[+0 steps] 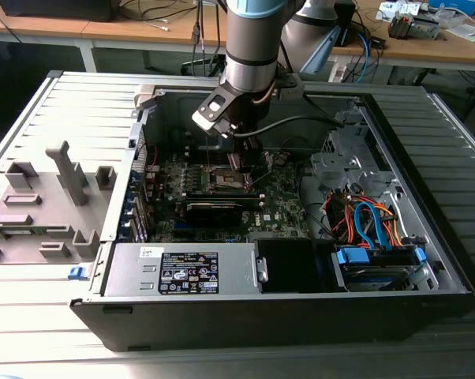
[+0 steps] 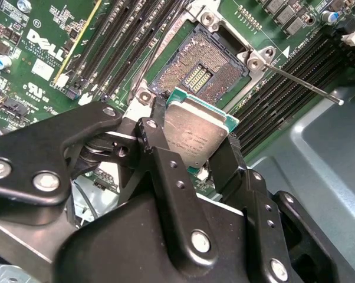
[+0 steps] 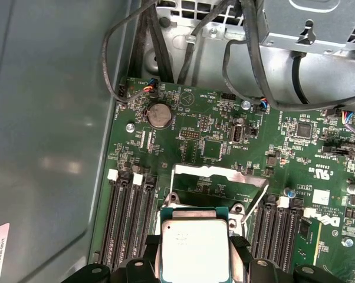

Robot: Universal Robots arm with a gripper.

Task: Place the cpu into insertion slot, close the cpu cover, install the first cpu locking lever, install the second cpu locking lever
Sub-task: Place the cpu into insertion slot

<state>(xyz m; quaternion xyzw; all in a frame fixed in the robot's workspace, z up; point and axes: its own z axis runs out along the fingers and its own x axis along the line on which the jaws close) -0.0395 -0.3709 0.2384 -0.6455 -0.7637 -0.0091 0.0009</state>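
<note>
My gripper is shut on the cpu, a small square chip with a silver-grey top and green edge, clamped by two opposite sides between the black fingers. The cpu hangs tilted just above the insertion slot, whose brownish-gold pin field lies bare. The cpu cover stands raised at the far side of the slot. One thin locking lever sticks out free over the memory slots; the other runs along the slot's opposite side. In the exterior view the gripper hovers over the insertion slot inside the open case.
Black memory slots flank the socket on both sides. A power supply box lies at the case's front, with drive cables at the exterior view's right. A grey fixture sits outside the case on the left.
</note>
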